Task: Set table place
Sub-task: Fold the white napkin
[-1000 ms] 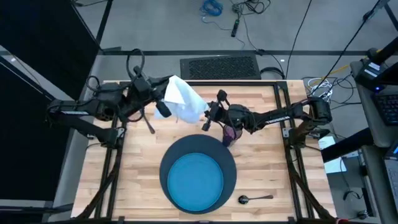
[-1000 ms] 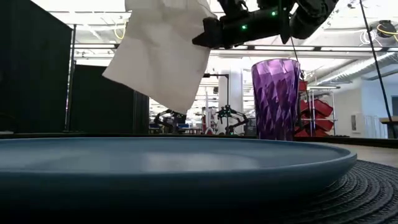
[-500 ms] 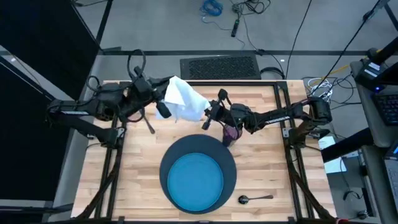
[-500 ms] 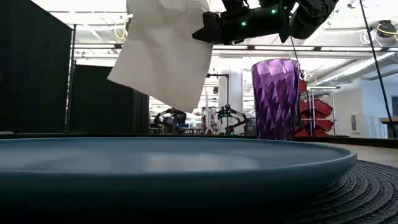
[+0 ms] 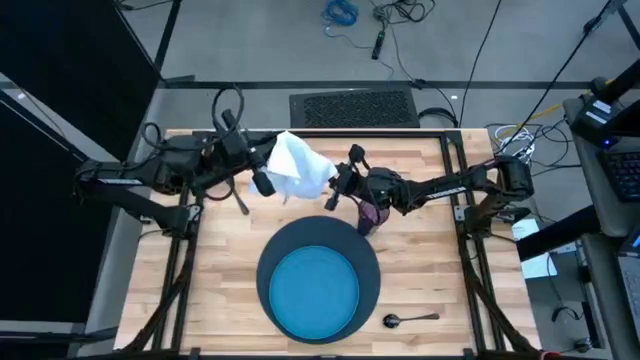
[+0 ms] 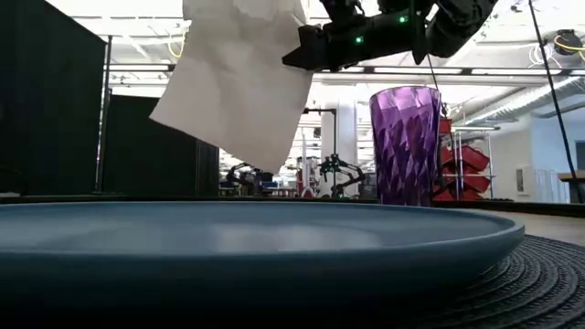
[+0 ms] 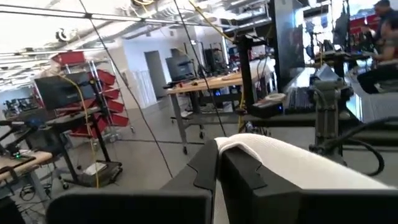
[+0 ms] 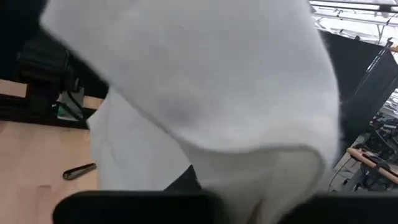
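A white cloth napkin (image 5: 298,168) hangs in the air over the far half of the table (image 5: 210,270), between my two grippers. My left gripper (image 5: 262,181) is shut on its left side and my right gripper (image 5: 334,190) is shut on its right side. The napkin's lower corner (image 6: 271,169) hangs clear of the table. A purple cup (image 5: 370,215) stands upright just behind the dark round charger (image 5: 268,262). A bright blue plate (image 5: 318,290) lies on the charger. In the right wrist view the napkin (image 8: 205,93) hides nearly everything. My left gripper pinches a folded edge of the napkin (image 7: 231,144) between its two fingers, coming level from the table's left. The cloth runs off past the fingers and hangs below, clear of the table. My right gripper holds the napkin's upper right edge (image 6: 294,37), coming from the table's right. The cloth drapes over the fingers and hides the place of contact.
A dark spoon (image 5: 410,319) lies near the front edge, right of the charger. Another dark utensil (image 5: 241,203) lies on the wood below my left gripper. Bare wood shows left and right of the charger.
My left gripper has moved a little toward the table's right and near edge, closer to my right gripper. The napkin has bunched slightly between them, and its hanging lower part has swung a little. Both grippers keep their hold.
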